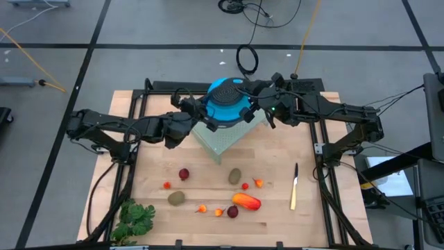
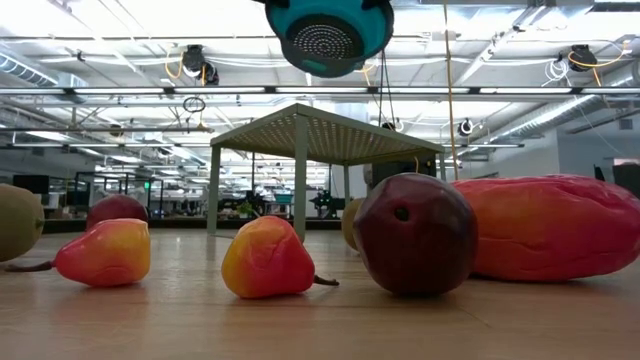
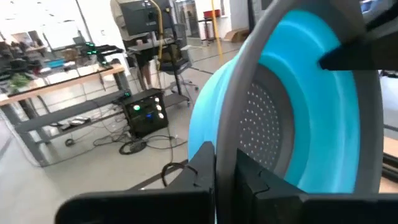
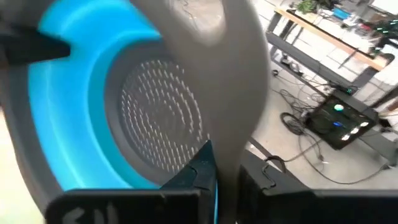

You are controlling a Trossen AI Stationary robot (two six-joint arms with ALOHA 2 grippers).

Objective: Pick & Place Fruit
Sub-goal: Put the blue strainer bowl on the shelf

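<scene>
While the fruit lies spread over the near half of the wooden table (image 1: 277, 149), nothing touches any of it. Nearest the front edge sit the long orange-red piece (image 1: 246, 201), a dark red ball (image 1: 232, 212) just left of it, and two tiny orange pieces (image 1: 202, 208) farther left. A green leafy bunch (image 1: 134, 219) rests at the near left corner. One row back lie a brown-green oval (image 1: 176, 198) on the left, a second oval (image 1: 234, 176) near the middle, another dark red ball (image 1: 184, 173), and small orange and red bits (image 1: 258, 183) to the right. A yellow-handled knife (image 1: 294, 187) lies well right of the fruit, pointing away from the front edge.

Farther back stands a pale green raised stand (image 1: 222, 139). Above it both arms hold a blue colander (image 1: 227, 99) in the air, clear of the stand. The left gripper (image 1: 193, 111) is clamped on the colander's grey rim (image 3: 233, 124) at its left side, fingers closed tight around the edge. The right gripper (image 1: 258, 104) pinches the rim at the opposite side in the same way.
</scene>
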